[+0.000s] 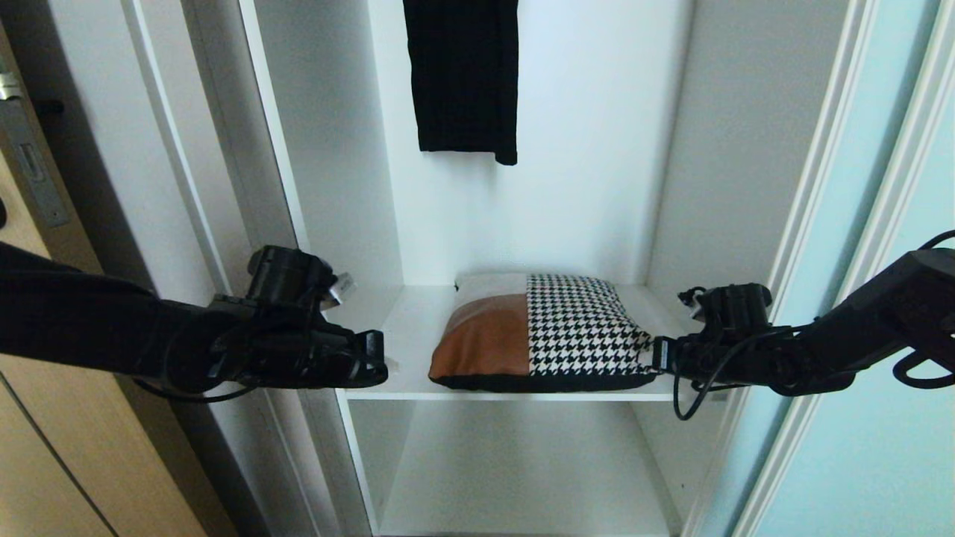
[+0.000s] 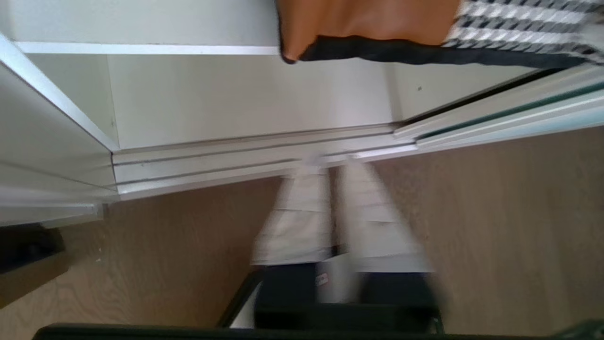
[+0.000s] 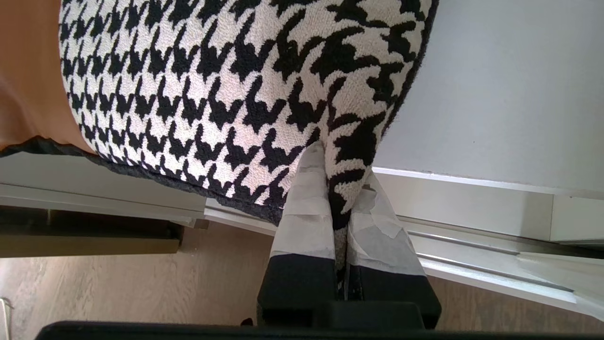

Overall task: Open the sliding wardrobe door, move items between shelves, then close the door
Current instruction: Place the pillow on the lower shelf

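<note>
The patchwork pillow point(image 1: 537, 335) of tan, houndstooth and dark fabric lies on the white upper shelf point(image 1: 418, 313), its front edge at the shelf's lip. My right gripper point(image 1: 660, 354) is shut on the pillow's right front corner; the right wrist view shows the houndstooth fabric point(image 3: 212, 94) pinched in the gripper point(image 3: 342, 170). My left gripper point(image 1: 377, 358) hangs in front of the shelf's left end, a short way left of the pillow and apart from it. In the left wrist view this gripper point(image 2: 332, 163) points down at the floor, slightly open and holding nothing. The pale blue sliding wardrobe door point(image 1: 880, 224) stands slid to the right.
A black garment point(image 1: 462, 74) hangs above the pillow. A lower white shelf point(image 1: 522, 477) sits beneath. A wooden door point(image 1: 45, 447) is at the far left. The wardrobe's floor rails point(image 2: 255, 156) and the wooden floor point(image 2: 495, 212) lie below.
</note>
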### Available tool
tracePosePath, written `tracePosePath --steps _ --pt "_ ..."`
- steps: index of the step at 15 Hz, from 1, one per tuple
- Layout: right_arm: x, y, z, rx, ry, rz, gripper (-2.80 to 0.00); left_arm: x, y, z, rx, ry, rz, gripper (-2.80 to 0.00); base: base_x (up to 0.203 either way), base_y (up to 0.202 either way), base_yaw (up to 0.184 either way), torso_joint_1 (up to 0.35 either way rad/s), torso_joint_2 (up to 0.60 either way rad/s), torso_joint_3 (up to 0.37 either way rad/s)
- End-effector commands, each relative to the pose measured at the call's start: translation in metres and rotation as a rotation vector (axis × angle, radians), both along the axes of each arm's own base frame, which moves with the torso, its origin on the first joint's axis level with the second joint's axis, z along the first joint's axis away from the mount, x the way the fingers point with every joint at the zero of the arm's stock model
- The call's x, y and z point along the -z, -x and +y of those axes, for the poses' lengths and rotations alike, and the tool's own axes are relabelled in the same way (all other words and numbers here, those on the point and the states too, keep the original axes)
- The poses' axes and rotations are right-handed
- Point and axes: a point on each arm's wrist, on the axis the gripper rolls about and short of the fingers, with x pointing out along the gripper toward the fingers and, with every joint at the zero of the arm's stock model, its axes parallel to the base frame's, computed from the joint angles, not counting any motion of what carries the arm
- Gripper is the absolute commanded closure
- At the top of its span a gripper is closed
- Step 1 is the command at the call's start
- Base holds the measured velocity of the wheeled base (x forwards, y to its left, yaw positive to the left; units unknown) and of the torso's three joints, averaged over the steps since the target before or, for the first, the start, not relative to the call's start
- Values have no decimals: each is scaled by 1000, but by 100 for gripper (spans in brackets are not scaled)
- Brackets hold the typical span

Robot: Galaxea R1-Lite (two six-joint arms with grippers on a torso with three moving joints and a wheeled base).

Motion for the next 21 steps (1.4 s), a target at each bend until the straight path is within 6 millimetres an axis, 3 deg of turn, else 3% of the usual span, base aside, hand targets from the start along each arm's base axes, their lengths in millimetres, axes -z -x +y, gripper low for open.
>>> tracePosePath --steps 1,4,10,14,21 --pt "-2 1 0 -1 -4 -3 0 23 -15 -4 -2 -10 55 -280 0 0 0 0 0 0" --pt "-6 2 0 2 -10 -10 0 45 -37 -8 -7 -20 60 -280 0 0 0 0 0 0" --pt "-5 2 0 -1 -12 -6 0 62 -85 -20 -27 36 -9 -280 0 0 0 0 0 0" --pt "-8 1 0 0 -13 -15 0 87 -102 -29 -24 28 23 -280 0 0 0 0 0 0" --pt "-5 2 -2 -21 -31 -14 0 101 -129 -51 8 53 -30 -280 0 0 0 0 0 0"
